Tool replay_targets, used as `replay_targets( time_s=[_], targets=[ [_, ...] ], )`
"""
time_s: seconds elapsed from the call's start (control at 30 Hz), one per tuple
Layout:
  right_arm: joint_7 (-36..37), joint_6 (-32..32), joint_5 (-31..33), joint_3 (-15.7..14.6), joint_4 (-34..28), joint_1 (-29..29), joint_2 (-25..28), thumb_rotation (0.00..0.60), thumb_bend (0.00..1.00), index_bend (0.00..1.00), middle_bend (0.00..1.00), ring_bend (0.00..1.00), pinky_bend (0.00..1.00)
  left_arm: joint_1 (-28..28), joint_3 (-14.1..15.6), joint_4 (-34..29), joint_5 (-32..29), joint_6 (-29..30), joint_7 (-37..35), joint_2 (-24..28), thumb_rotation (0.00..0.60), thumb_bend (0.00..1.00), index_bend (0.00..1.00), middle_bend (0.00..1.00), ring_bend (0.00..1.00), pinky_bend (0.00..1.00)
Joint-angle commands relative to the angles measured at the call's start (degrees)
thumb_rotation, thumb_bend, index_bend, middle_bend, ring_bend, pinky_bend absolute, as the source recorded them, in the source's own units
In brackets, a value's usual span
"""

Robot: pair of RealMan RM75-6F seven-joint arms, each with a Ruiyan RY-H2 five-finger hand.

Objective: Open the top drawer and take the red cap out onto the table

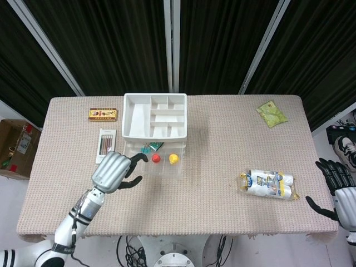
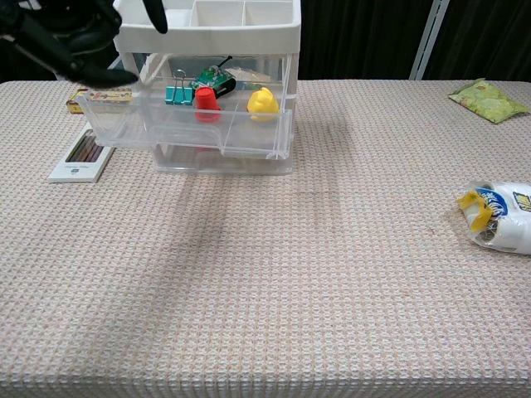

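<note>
The small red cap [image 1: 156, 158] [image 2: 207, 100] stands in the clear top drawer [image 1: 146, 170] [image 2: 158, 131], which is pulled out of the white-topped drawer unit [image 1: 154, 115] [image 2: 207, 12]. A yellow toy [image 1: 173, 159] [image 2: 264, 102] and a teal binder clip [image 2: 175, 94] lie beside the cap. My left hand [image 1: 114, 171] [image 2: 70, 37] hovers by the drawer's front left corner, holding nothing, its dark fingers loosely curled and apart. My right hand [image 1: 339, 186] hangs with fingers spread off the table's right edge.
A pencil box [image 1: 105, 146] [image 2: 81, 156] and an orange box [image 1: 103, 114] lie left of the unit. A wipes packet [image 1: 268, 184] [image 2: 502, 217] sits at the right, a green packet [image 1: 271, 113] [image 2: 485, 99] at the far right. A cardboard box [image 1: 14, 147] stands on the floor.
</note>
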Motion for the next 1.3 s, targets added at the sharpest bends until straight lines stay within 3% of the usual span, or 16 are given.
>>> replay_targets(
  time_s=[0.03,0.23,0.53,1.1,1.3],
  targets=[
    [-0.1,0.2,0.0,0.0,-0.2,-0.2,0.2,0.6,0.18,0.0,0.06,0.0,0.0,-6.2,-4.1,4.4,-5.8,-6.6,2.1,1.3,0.6,0.31,0.42,0.84,0.94,1.0],
    [0.0,0.2,0.4,-0.1,-0.1,-0.5,0.2,0.6,0.18,0.0,0.06,0.0,0.0,-11.8,-4.2,8.7,-13.6,-11.9,5.4,-0.9,0.6,0.32,0.43,0.84,0.94,1.0],
    [0.2,0.0,0.8,0.0,0.2,-0.7,0.1,0.6,0.18,0.0,0.06,0.0,0.0,-15.9,-2.0,12.6,-18.4,-11.6,10.4,-4.7,0.6,0.32,0.43,0.84,0.94,1.0],
    [0.6,-0.2,1.2,0.0,0.7,-0.9,-0.1,0.6,0.18,0.0,0.06,0.0,0.0,-17.6,-0.2,16.2,-19.8,-9.9,8.0,-7.8,0.6,0.32,0.5,0.84,0.94,1.0],
    [0.4,-0.2,1.2,0.1,0.6,-0.9,-0.1,0.6,0.18,0.0,0.06,0.0,0.0,-17.7,0.0,16.2,-18.7,-9.2,6.7,-7.8,0.6,0.38,0.6,0.84,0.94,1.0]
  ],
)
